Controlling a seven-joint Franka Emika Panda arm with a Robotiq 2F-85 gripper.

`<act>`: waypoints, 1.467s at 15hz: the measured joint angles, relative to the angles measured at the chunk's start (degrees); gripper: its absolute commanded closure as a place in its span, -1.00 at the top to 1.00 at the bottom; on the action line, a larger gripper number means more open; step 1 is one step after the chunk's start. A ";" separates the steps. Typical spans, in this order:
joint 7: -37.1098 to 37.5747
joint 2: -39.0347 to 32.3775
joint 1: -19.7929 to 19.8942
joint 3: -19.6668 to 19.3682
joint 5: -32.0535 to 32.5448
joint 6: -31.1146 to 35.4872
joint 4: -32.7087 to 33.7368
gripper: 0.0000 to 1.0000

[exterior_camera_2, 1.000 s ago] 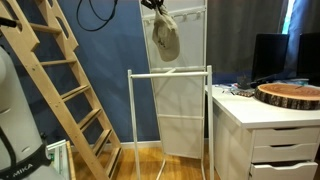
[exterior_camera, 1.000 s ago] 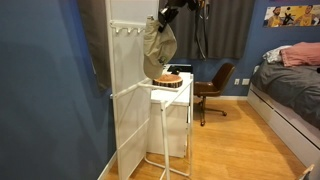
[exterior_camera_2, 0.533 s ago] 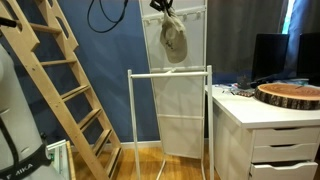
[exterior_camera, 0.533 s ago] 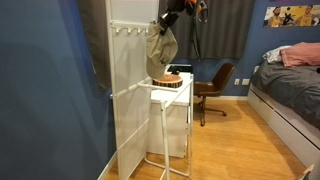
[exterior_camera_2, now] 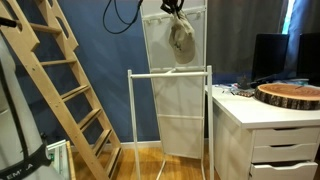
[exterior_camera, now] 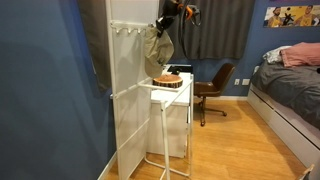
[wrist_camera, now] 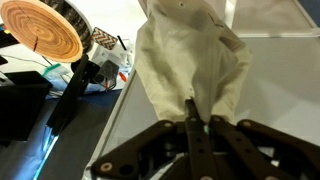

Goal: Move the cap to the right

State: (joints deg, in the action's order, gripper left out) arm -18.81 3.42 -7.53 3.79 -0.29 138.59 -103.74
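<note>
The cap [exterior_camera: 157, 52] is a beige-olive fabric cap hanging in front of the white pegboard panel [exterior_camera: 128, 60]. It also shows in an exterior view [exterior_camera_2: 181, 40] and takes up the upper middle of the wrist view [wrist_camera: 190, 60]. My gripper [wrist_camera: 197, 118] is shut on the cap's top edge and holds it up by the panel's top row of hooks. In both exterior views the gripper [exterior_camera: 168, 14] [exterior_camera_2: 174, 6] sits just above the cap, near the panel's top.
A white drawer unit [exterior_camera: 170, 115] with a round wood slab [exterior_camera: 168, 80] stands next to the panel; the slab also shows in an exterior view [exterior_camera_2: 290, 95]. A wooden ladder [exterior_camera_2: 60, 90] leans at the side. A white rack frame [exterior_camera_2: 170, 110], a chair [exterior_camera: 212, 90] and a bed [exterior_camera: 290, 95] are nearby.
My gripper has carried the cap sideways along the panel's top, rightward in the view with the ladder. The cap swings slightly below it.
</note>
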 measured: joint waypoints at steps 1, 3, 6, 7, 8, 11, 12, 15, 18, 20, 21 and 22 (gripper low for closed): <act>0.08 -1.18 0.08 0.00 0.13 -0.48 1.31 -0.99; 0.26 -3.41 0.11 0.01 0.46 -1.77 3.87 -0.99; 0.44 -6.21 0.11 0.03 0.67 -3.14 7.06 -0.99; 0.47 -6.98 0.11 0.03 0.71 -3.35 7.93 -0.99; 0.48 -7.68 0.11 0.02 0.73 -3.54 8.67 -0.99; 0.49 -9.30 0.11 0.04 0.73 -4.39 10.48 -0.99; 0.49 -9.70 0.11 0.04 0.73 -4.70 10.95 -0.99; 0.49 -10.47 0.11 0.06 0.73 -5.88 11.76 -0.99; 0.49 -10.63 0.11 0.07 0.73 -7.17 11.92 -0.99; 0.47 -10.64 0.11 0.07 0.73 -8.03 11.92 -0.99; 0.45 -10.64 0.11 0.07 0.73 -8.45 11.92 -0.99; 0.42 -10.64 0.11 0.07 0.73 -8.87 11.92 -0.99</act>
State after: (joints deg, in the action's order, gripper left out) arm -18.40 -7.22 -7.42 3.86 0.45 129.72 -91.82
